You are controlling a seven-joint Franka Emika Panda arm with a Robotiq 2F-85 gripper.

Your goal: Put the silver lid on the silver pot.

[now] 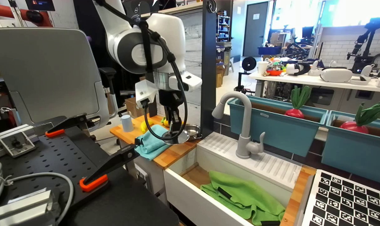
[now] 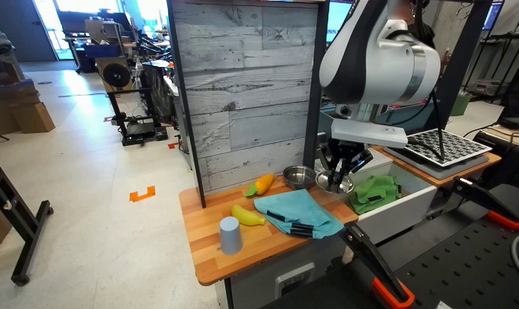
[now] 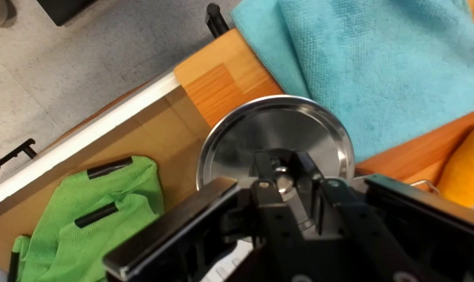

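- As my fingers [image 3: 264, 168] clasped the lid [image 3: 276, 129], I judged this the carrying step.
- Next, I needed to centre it over the pot [image 2: 299, 183], then lower.

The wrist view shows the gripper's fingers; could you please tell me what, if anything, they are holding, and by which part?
The gripper holds the silver lid by the knob at its centre.

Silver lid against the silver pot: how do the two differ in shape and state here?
The silver lid is held by the tool, while the silver pot stands on the wooden counter. The lid is a shallow disc; the pot is a deeper vessel, open at the top. Both are round, shiny and silver-coloured.
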